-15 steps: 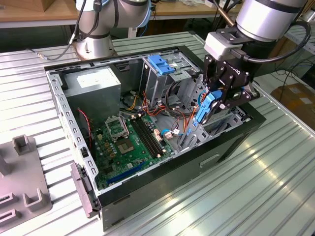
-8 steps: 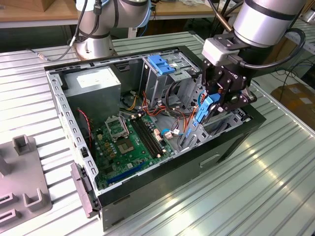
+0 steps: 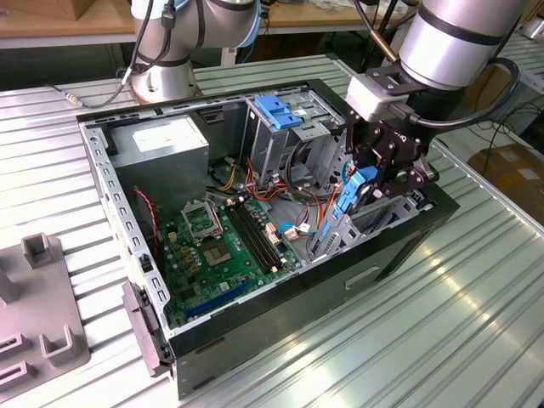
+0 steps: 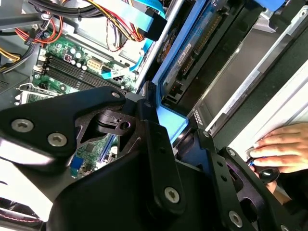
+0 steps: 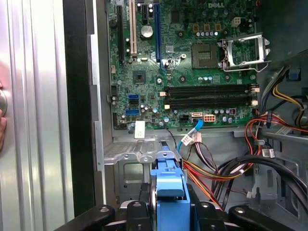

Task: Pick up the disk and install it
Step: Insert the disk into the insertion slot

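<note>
Black metal two-fingered gripper [image 3: 360,189] is clamped on the disk [image 3: 344,208], a flat grey-metal drive with bright blue plastic rails. The disk stands on edge, partly down in a bay at the case's side toward the exterior view's right. In the first wrist view the fingers [image 5: 139,208] press the blue rail [image 5: 171,192] from both sides. In the second wrist view the disk's circuit-board side [image 4: 192,53] shows, but its print is too small to read.

From the exterior view's left:
- Grey moulded fixture blocks [image 3: 38,314] sit on the ribbed metal table [image 3: 425,340].
- An open black tower case [image 3: 280,327] holds a silver power supply box [image 3: 166,144] with a white label.
- Also inside are a green motherboard [image 3: 225,242] and a perforated metal drive cage [image 3: 310,136] topped by a blue plastic latch [image 3: 276,110].
- A brown cardboard box [image 3: 514,166] lies farthest right.

A person's hand [image 4: 281,147] rests just outside the case wall.
</note>
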Controlling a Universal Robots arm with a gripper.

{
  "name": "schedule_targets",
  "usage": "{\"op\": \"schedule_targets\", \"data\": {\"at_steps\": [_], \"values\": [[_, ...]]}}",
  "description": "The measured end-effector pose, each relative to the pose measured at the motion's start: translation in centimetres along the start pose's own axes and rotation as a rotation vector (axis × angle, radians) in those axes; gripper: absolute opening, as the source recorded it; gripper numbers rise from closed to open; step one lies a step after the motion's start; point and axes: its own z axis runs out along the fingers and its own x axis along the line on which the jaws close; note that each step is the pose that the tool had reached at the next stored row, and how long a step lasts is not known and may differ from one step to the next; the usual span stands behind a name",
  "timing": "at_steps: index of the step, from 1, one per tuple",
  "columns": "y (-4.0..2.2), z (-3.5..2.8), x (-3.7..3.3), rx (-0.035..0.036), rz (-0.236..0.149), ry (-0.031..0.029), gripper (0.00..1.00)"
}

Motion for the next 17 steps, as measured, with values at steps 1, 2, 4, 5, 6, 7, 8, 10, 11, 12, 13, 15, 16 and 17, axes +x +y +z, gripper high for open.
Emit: {"op": "schedule_targets", "data": {"at_steps": [1,2,4,5,6,7,8,10,11,12,13,15,16,17], "values": [[0.0,0.0,0.0,0.0,0.0,0.0,0.37],[0.0,0.02,0.0,0.0,0.0,-0.0002,0.37],[0.0,0.02,0.0,0.0,0.0,-0.0003,0.37],[0.0,0.02,0.0,0.0,0.0,-0.0002,0.37],[0.0,0.02,0.0,0.0,0.0,-0.0003,0.37],[0.0,0.03,0.0,0.0,0.0,-0.0003,0.37],[0.0,0.03,0.0,0.0,0.0,-0.0003,0.37],[0.0,0.03,0.0,0.0001,0.0,-0.0002,0.37],[0.0,0.06,0.0,0.0002,0.0,-0.0008,0.37],[0.0,0.05,0.0,0.0001,0.0,-0.0007,0.38],[0.0,0.05,0.0,0.0,0.0,-0.0005,0.44],[0.0,0.04,0.0,0.0,0.0,-0.0003,0.51],[0.0,0.04,0.0,0.0,0.0,-0.0003,0.51],[0.0,0.04,0.0,0.0,0.0,-0.0002,0.51]]}}
